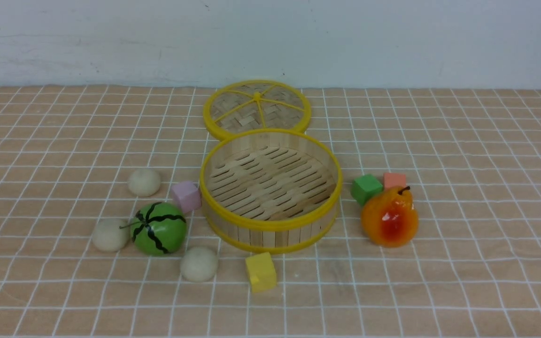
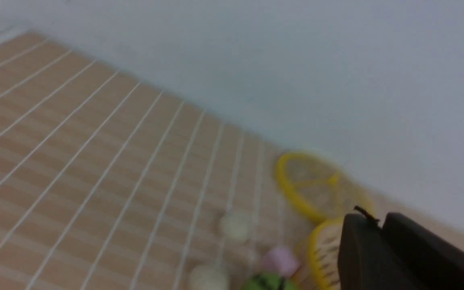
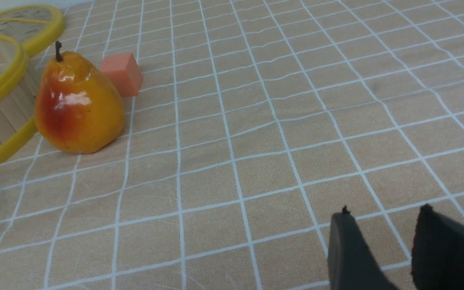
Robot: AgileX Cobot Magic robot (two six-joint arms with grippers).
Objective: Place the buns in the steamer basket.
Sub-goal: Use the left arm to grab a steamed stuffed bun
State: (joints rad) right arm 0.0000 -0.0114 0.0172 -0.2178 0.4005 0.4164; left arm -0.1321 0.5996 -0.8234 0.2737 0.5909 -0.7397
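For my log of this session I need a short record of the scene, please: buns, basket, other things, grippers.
buns: three, on the cloth, left of the steamer basket, none inside
steamer basket: empty, lid behind it
others: watermelon ball among the buns, pear, four blocks
left gripper: shut, holds nothing
right gripper: open, holds nothing

Woven lid (image 1: 256,109) flat at back. Watermelon ball (image 1: 159,228), pink cube (image 1: 186,196) left; yellow cube (image 1: 261,272) front; green cube (image 1: 366,188), salmon cube (image 1: 395,180), pear (image 1: 389,217) clustered right. Checked cloth (image 1: 463,263) under all.
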